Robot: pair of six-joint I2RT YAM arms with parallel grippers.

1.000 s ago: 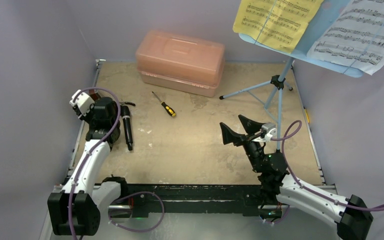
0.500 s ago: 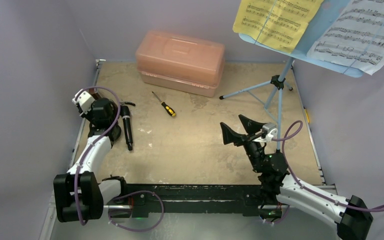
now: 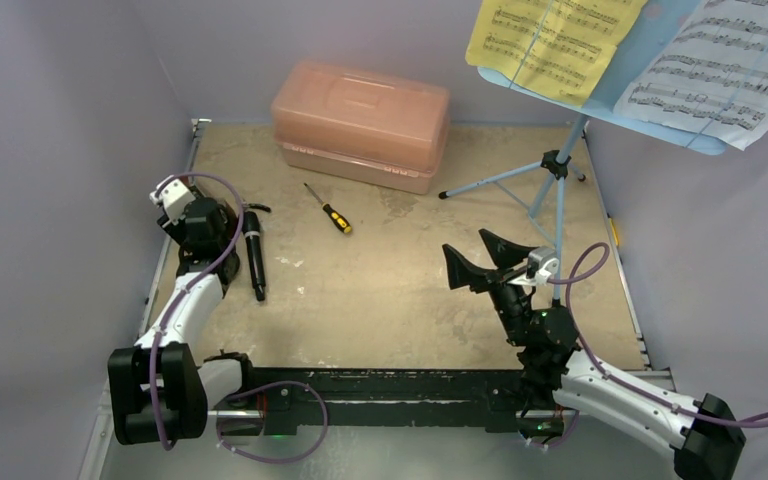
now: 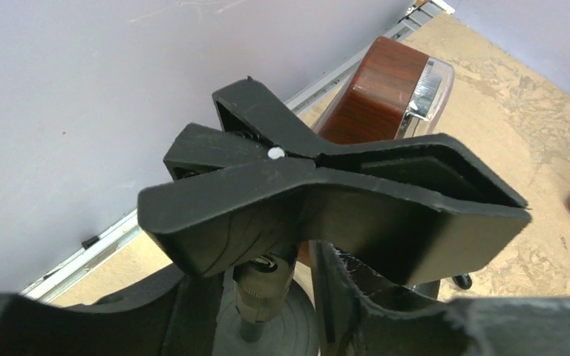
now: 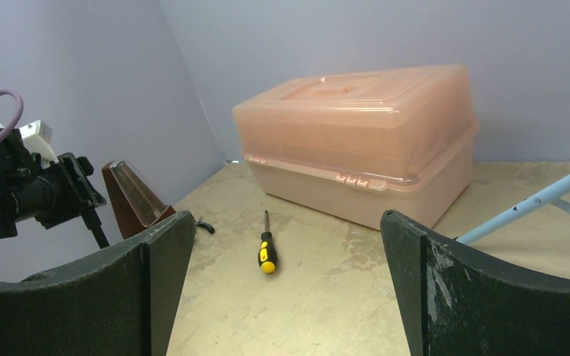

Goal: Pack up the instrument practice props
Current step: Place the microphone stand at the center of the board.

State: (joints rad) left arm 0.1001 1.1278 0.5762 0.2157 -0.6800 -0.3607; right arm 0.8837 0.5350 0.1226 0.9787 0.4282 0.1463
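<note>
The brown wooden metronome (image 4: 378, 89) stands by the left wall, just beyond my left gripper (image 3: 198, 215); it also shows in the right wrist view (image 5: 130, 194). A black clip on a small round-based stand fills the middle of the left wrist view, above the left gripper's black fingers. The black microphone (image 3: 253, 255) lies flat just right of that gripper. The light-blue music stand (image 3: 556, 165) stands at the back right with a yellow page (image 3: 550, 40) and a white page (image 3: 720, 70) on it. My right gripper (image 3: 480, 258) is open and empty, above the middle of the table.
The closed pink case (image 3: 360, 120) sits at the back centre and shows in the right wrist view (image 5: 356, 141). A black-and-yellow screwdriver (image 3: 330, 212) lies in front of it. Purple walls close in the left, back and right sides.
My left arm has lowered and swung a little right and back, away from the left wall. The right arm has barely moved. The microphone has not moved.
</note>
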